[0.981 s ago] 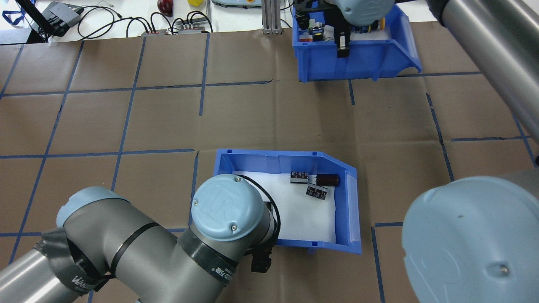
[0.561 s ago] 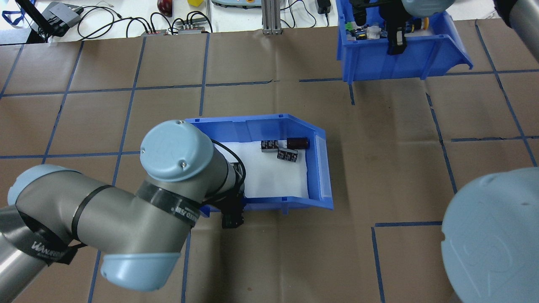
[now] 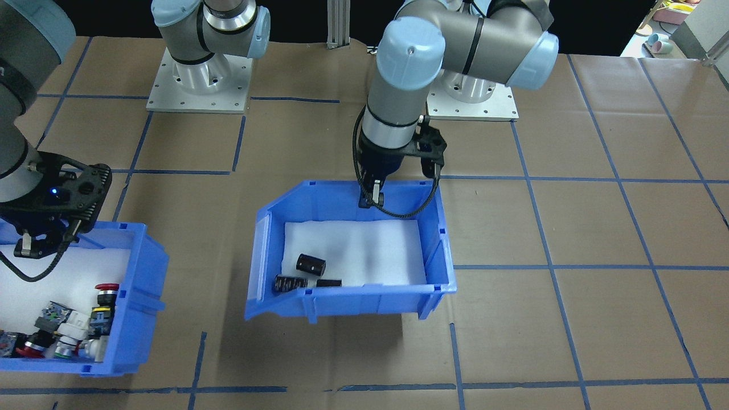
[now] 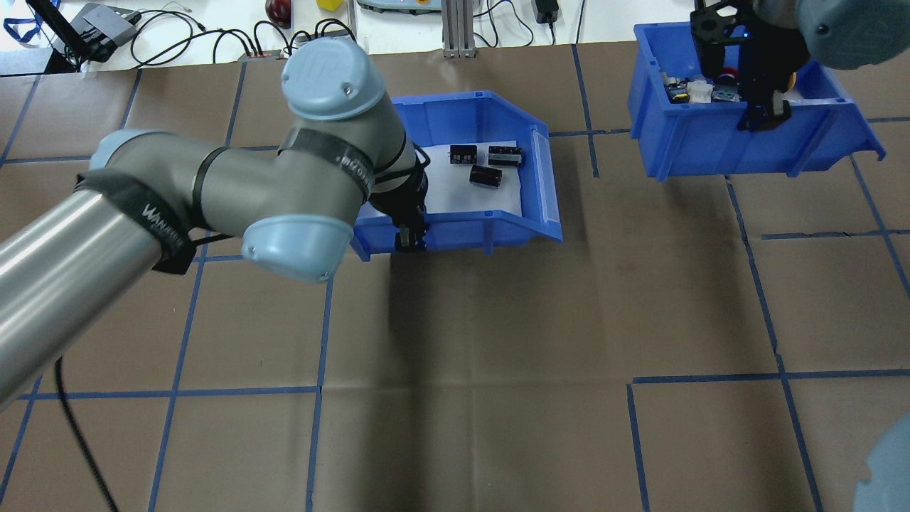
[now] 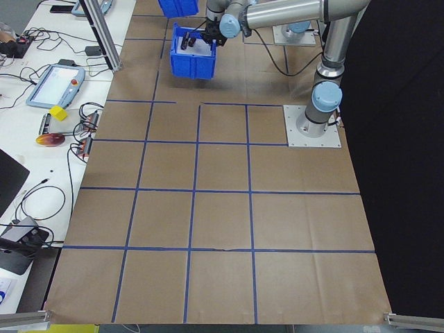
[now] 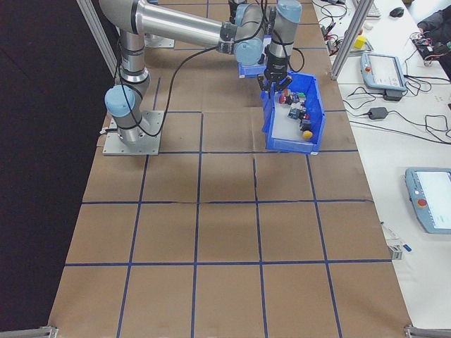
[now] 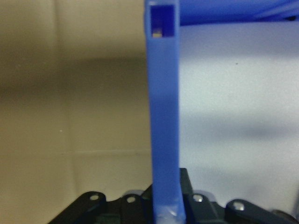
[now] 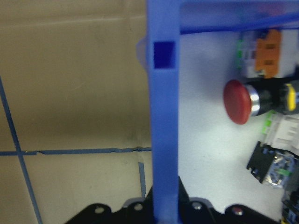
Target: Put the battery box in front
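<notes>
Bins in blue sit at two places in the front-facing view; the battery box [image 3: 347, 296] is at centre, white foam inside, three dark cylinders [image 3: 310, 265] bunched toward 7 o'clock of its floor; the left gripper [image 3: 371, 196] comes down at the box's 12 o'clock wall, jaws closed over that rim; at 8 o'clock of the picture the right gripper [image 3: 25, 246] straddles the wall of the button bin [image 3: 136, 296], which holds coloured switches.

Overhead, the box [image 4: 498, 227] lies at 12 o'clock of the table, its sloped end toward 3 o'clock; the left gripper [image 4: 411, 238] pinches its near wall; the button bin [image 4: 711, 153] is well apart at 2 o'clock, the right gripper [image 4: 764, 117] clamped on its near wall.

From the left end, the box [image 5: 193, 66] shows small at 12 o'clock; grip unclear there.

From the right end, the button bin [image 6: 296, 134] is at 1 o'clock.

Left wrist: the box wall [image 7: 163, 126] runs straight up between the jaws, tight on it.

Right wrist: the bin wall [image 8: 163, 121] likewise nipped; a red button [image 8: 239, 101] at 3 o'clock.
</notes>
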